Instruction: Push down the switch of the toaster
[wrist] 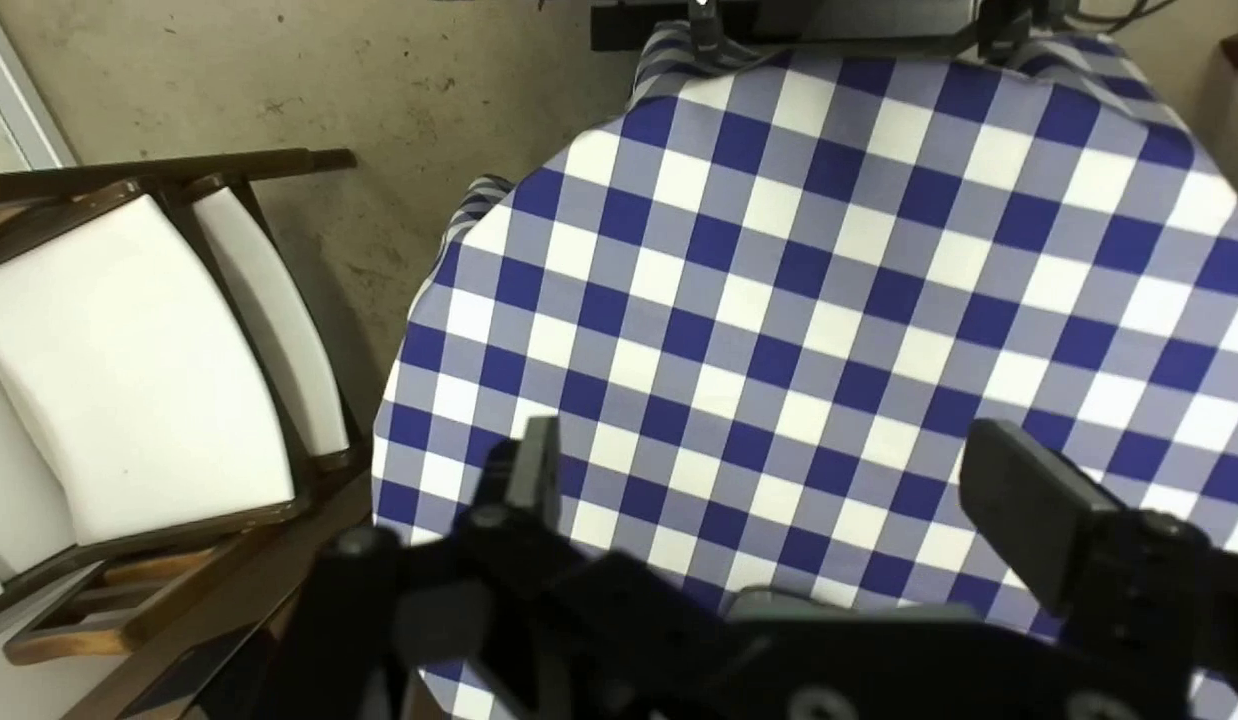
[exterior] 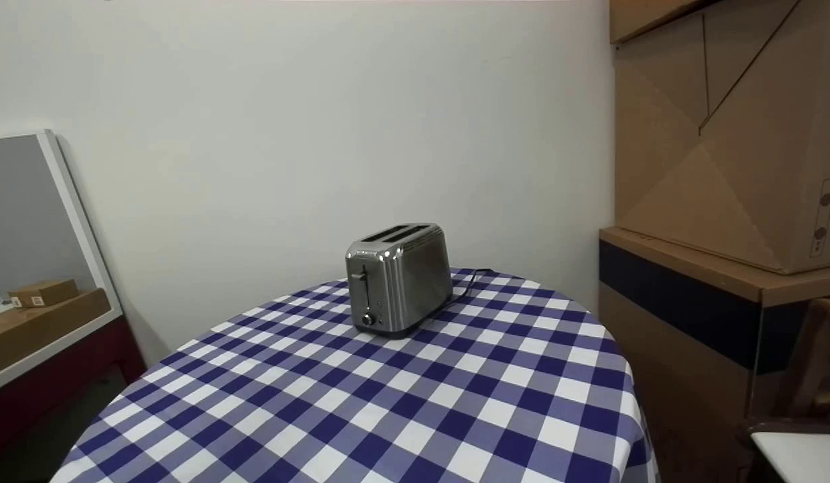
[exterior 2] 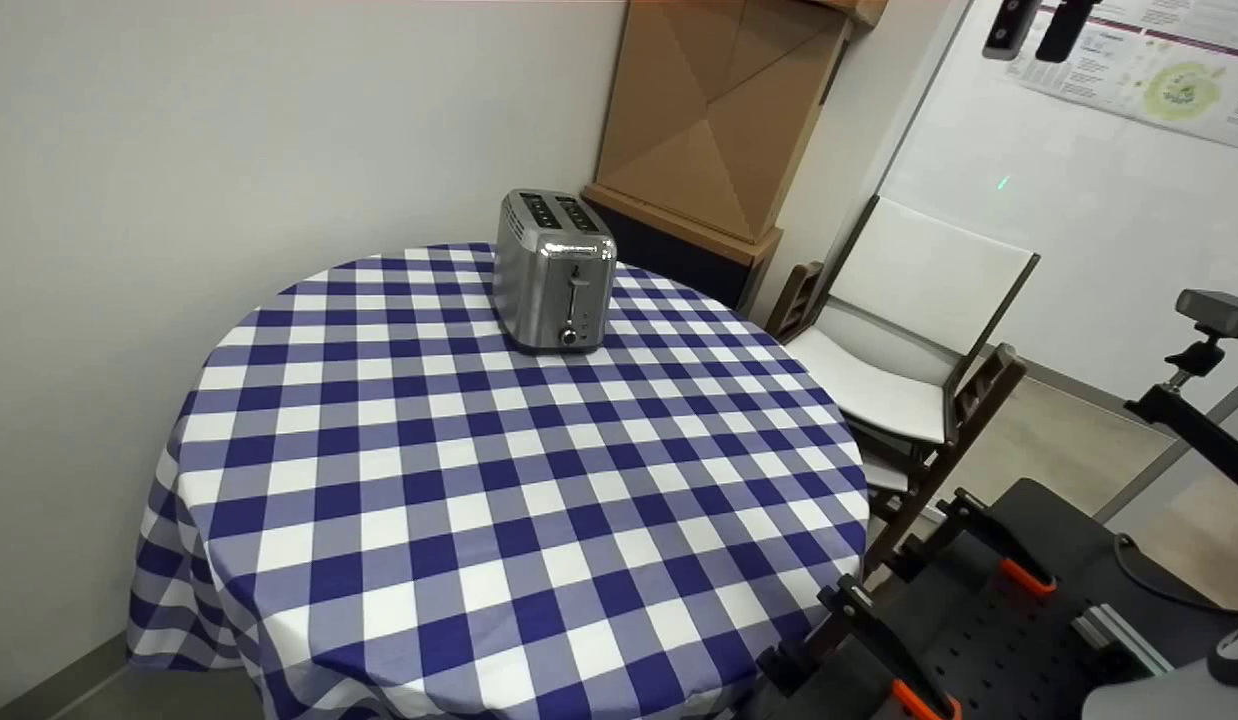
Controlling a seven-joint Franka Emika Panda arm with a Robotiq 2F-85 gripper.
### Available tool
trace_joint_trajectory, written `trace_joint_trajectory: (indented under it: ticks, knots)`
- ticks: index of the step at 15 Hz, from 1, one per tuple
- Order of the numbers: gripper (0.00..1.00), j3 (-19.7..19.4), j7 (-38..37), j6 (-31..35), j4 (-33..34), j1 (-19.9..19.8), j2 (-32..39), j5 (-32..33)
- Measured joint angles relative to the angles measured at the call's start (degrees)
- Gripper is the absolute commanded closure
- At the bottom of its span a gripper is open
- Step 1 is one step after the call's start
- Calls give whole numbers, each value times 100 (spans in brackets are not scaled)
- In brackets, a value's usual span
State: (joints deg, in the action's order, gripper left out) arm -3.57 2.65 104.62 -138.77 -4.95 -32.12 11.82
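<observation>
Gaping wide apart, the jaws of the Robotiq gripper [wrist: 764, 445] hang over a blue-and-white checked tablecloth [wrist: 799, 330], which shows between them in the wrist view. The brushed-metal two-slot toaster [exterior 2: 554, 275] stands upright on that cloth near the wall [exterior: 415, 121] in both exterior views (lever [exterior: 359, 276] is sitting up high, btw), with a black power cord [exterior: 483, 270] toward its rear. Farther out: stacked cardboard boxes [exterior: 717, 174] and a white-padded chair [exterior 2: 939, 275].
</observation>
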Motion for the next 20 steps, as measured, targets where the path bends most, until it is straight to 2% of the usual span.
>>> trace_joint_trajectory:
  ticks: [5, 6, 7, 11, 16, 17, 20]
  knots:
    - [0, 193, -765, 1556, -208, 71, 929, -159]
    - [16, 241, -809, 1843, -207, 136, 1142, -267]
    - [27, 293, -822, 2143, -203, 214, 1359, -379]
    - [58, 533, -829, 3252, -89, 454, 2197, -529]
    - [95, 656, -911, 4373, 252, 507, 3180, -157]
    - [99, 653, -946, 4595, 325, 507, 3362, -13]
    - [100, 609, -958, 5224, 544, 515, 3910, 323]
